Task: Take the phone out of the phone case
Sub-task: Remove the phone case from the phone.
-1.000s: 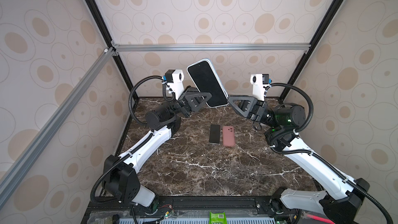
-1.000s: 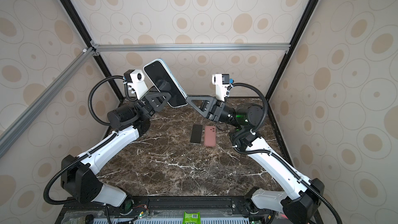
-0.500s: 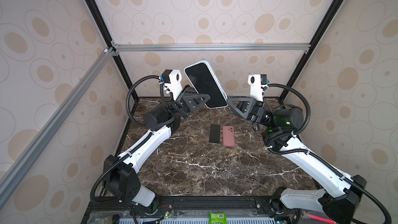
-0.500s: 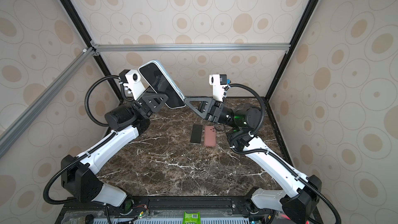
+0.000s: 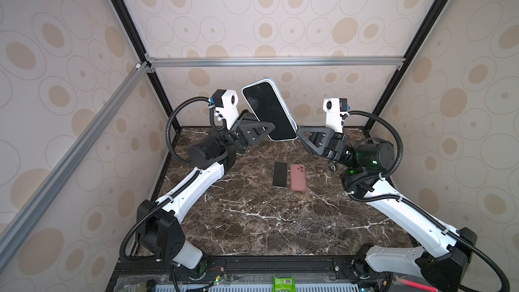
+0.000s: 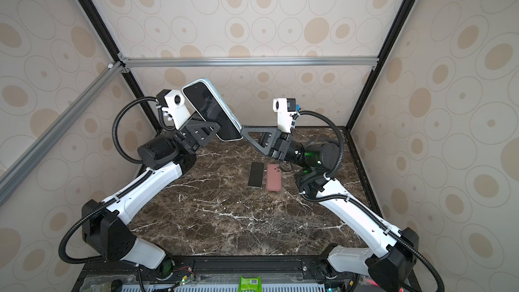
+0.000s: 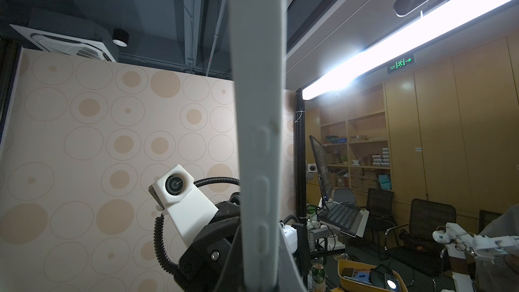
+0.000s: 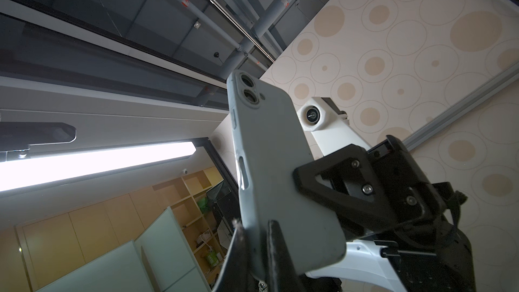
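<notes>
The black-screened smartphone [image 5: 266, 110] is seated in the pale blue silicone phone case [image 8: 269, 164]. The assembly is held tilted in the air above the dark brown marble tabletop [image 5: 252, 220], high over its middle, with the screen visible in both top views. The left gripper [image 5: 269, 130] is clamped narrow across one long edge of the case, near mid-length. The right gripper [image 5: 298, 131] is clamped narrow on the lower end of the case, at a corner. A separate black smartphone [image 5: 280, 174] and a dusty pink phone case [image 5: 298, 177] lie flat on the tabletop, just beside each other.
</notes>
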Controlling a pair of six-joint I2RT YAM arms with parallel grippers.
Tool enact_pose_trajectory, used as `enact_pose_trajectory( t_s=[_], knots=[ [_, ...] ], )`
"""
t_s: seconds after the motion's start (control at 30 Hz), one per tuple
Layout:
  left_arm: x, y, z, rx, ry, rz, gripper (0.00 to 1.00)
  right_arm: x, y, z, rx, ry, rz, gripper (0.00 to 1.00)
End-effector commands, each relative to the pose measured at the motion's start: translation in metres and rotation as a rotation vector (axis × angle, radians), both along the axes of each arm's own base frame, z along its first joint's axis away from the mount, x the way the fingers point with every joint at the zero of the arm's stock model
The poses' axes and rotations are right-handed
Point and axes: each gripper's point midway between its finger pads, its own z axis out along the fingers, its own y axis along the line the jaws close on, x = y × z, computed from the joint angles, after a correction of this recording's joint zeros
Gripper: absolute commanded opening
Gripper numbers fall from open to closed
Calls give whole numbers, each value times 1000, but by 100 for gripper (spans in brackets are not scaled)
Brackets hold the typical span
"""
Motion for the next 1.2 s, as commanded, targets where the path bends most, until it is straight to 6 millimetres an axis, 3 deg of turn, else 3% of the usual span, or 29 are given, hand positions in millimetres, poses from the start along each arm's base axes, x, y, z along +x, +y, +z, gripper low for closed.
enact_pose_trajectory(
  t_s=[0.0,0.53,0.77,1.0,1.17],
  knots=[
    [-15,-28,-32,165,-104,-80,0,28,64,-105,-318,387,144,0],
    [-34,-24,-32,162,-148,-145,0,45,76,-148,-375,549,146,0],
    [-31,-24,-27,136,-133,-119,0,51,74,-172,-443,568,83,0],
    [-9,-26,-17,86,-31,-5,0,58,55,-193,-568,399,-75,0],
    [-1,-27,-13,97,50,25,0,62,38,-178,-546,199,-117,0]
  ],
)
